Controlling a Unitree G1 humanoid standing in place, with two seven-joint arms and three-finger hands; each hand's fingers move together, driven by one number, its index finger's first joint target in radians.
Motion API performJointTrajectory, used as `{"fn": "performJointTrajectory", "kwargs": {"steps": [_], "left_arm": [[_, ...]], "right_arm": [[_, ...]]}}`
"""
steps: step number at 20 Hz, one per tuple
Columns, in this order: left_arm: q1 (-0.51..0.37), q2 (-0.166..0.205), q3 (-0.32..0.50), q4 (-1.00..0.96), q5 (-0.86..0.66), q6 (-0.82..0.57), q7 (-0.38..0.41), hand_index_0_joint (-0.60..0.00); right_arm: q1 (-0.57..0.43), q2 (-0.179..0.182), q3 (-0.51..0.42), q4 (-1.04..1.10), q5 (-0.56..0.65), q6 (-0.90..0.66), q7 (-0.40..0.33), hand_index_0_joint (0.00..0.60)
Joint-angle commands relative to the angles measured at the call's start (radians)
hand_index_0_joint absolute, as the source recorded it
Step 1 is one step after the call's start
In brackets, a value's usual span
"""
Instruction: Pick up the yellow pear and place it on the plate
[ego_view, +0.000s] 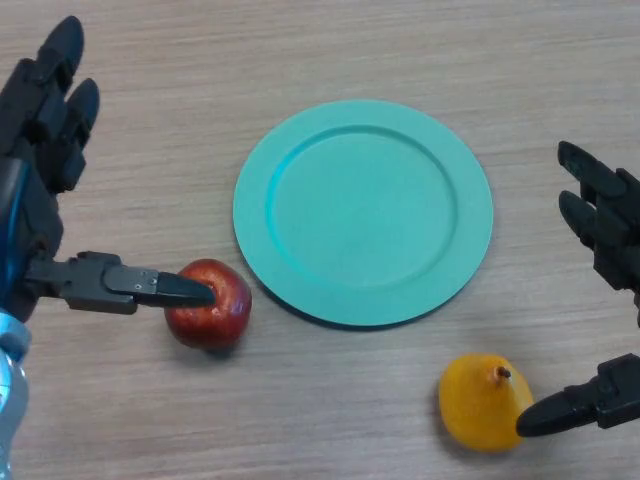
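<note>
A yellow pear (481, 400) lies on the wooden table near the front right, its stem pointing up and right. My right hand (606, 240) hovers at the right edge with its fingers straight; its thumb tip reaches the pear's right side. The teal plate (364, 210) sits in the middle of the table with nothing on it. My left hand (45, 120) is open at the far left, its thumb pointing at a red apple.
The red apple (210, 305) rests just left of the plate's front-left rim, well below my left thumb tip. Bare wooden table (330, 410) lies between apple and pear.
</note>
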Motion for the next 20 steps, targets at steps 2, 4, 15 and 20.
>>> {"fn": "performJointTrajectory", "kwargs": {"steps": [2,4,15,20], "left_arm": [[-0.028,0.023,0.025,-0.047,0.014,-0.121,-0.014,0.000],[-0.033,0.022,0.019,-0.044,0.017,-0.117,-0.014,0.000],[-0.009,0.021,0.039,-0.056,-0.008,-0.094,-0.027,0.000],[-0.007,0.017,0.041,-0.038,-0.015,-0.108,-0.011,0.000]], "right_arm": [[-0.009,-0.012,-0.067,-0.071,0.021,-0.153,-0.030,0.000],[-0.011,-0.012,-0.062,-0.068,0.016,-0.163,-0.037,0.000],[0.070,0.023,0.007,-0.016,-0.048,-0.309,-0.096,0.000],[0.096,0.029,0.081,0.163,-0.140,-0.578,-0.230,0.000]]}}
